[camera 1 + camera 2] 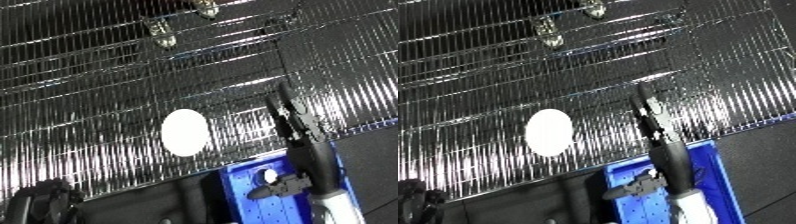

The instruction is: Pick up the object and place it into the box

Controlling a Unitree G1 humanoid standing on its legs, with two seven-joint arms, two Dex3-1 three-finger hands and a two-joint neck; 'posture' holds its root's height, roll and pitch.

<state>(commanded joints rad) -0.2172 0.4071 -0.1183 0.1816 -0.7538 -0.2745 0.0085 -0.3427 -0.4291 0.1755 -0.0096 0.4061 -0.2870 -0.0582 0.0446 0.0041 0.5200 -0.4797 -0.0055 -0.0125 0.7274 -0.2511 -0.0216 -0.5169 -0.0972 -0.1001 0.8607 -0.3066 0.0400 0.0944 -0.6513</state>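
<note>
A white oval object [185, 131] lies on the shiny ribbed silver surface [89, 100], left of my right hand. My right hand [311, 160] rises from the lower right with its black fingers [286, 107] straight, open and holding nothing. It hangs over the blue bin [711, 152], whose far edge meets the silver surface. A small white spot [269, 176] shows inside the bin beside my thumb; what it is cannot be told. A dark rounded shape [40, 202] at the lower left edge may be my left hand.
Two small shiny things [162, 31] [207, 7] sit at the far top of the silver surface. Dark tabletop [378, 150] lies right of the bin. The whole view is tilted.
</note>
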